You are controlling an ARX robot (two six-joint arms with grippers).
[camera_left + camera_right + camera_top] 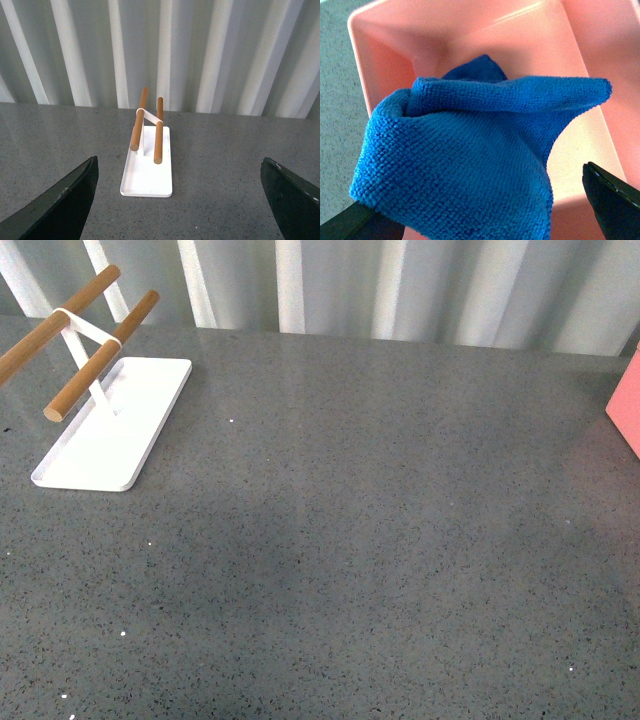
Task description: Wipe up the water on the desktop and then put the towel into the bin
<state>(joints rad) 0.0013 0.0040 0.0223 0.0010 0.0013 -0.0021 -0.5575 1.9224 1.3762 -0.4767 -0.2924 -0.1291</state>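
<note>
Towel (460, 160) sits bunched straight ahead of our right gripper (480, 220), between its wide-spread jaws and over the open mouth of the bin (580, 55); we see nothing pinching it. Our left gripper (180, 200), also spread, faces the white tray (147, 180), well apart.

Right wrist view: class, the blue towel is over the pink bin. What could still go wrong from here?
1. The bright blue microfibre towel sits bunched against one finger of the right gripper, whose fingers stand wide apart; it might cling and lift out when the arm withdraws.
2. One towel corner points toward a wall of the salmon-pink straight-sided bin; it may drape over the rim instead of dropping inside.
</note>
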